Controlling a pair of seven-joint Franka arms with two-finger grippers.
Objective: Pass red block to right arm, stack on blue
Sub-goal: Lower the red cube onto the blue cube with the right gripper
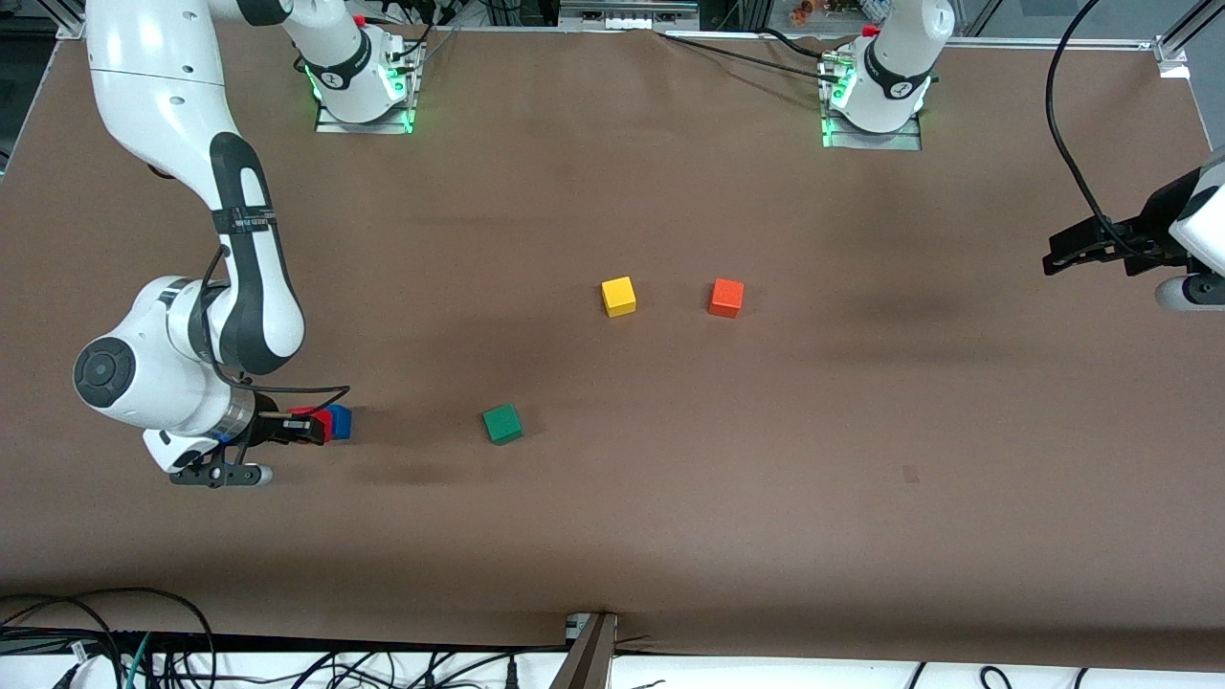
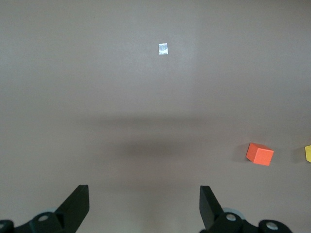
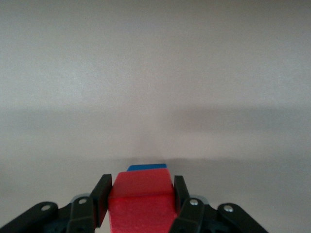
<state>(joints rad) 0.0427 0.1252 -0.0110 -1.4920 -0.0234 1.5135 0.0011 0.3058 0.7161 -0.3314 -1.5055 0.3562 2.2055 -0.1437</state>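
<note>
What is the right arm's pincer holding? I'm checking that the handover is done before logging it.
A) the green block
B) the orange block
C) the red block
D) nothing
C: the right pincer is shut on the red block, over the blue block, while the left pincer hangs open and empty at the left arm's end of the table.

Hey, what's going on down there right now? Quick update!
Right gripper shut on red block, over blue block. Left gripper open, waiting at its table end. Nothing in the way.
</note>
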